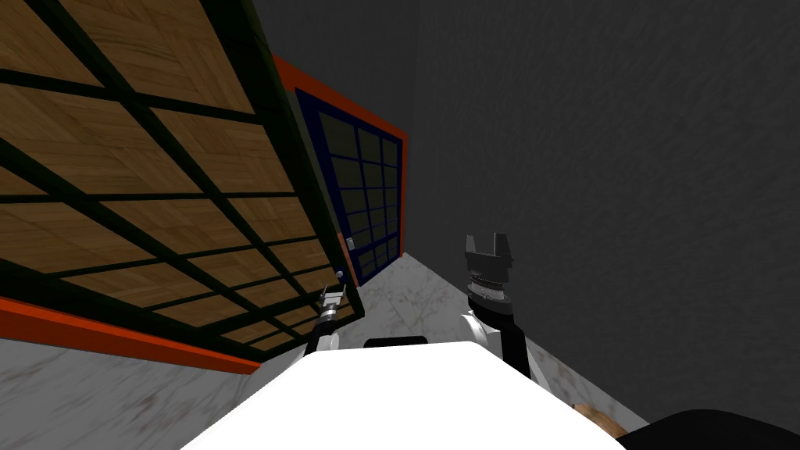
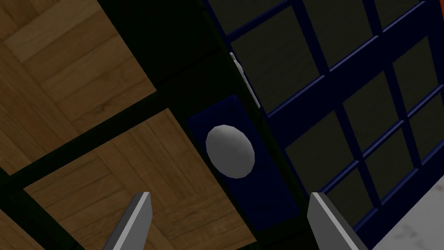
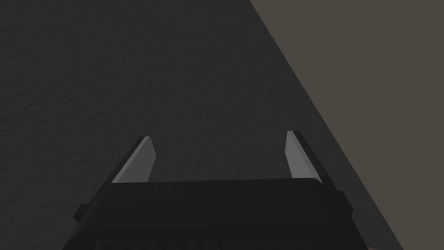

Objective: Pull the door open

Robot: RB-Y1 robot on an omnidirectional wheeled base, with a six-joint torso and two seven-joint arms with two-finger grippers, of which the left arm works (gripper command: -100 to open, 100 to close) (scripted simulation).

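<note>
The left gripper (image 2: 230, 195) is held wide open, empty, before the round door knob (image 2: 230, 151); closed too early, the knob may be missed.

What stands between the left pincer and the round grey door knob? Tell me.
Nothing visible does. The left pincer is open and points at the round grey knob on its dark blue plate, at the edge of the dark-framed wooden door; only open space lies between.
</note>
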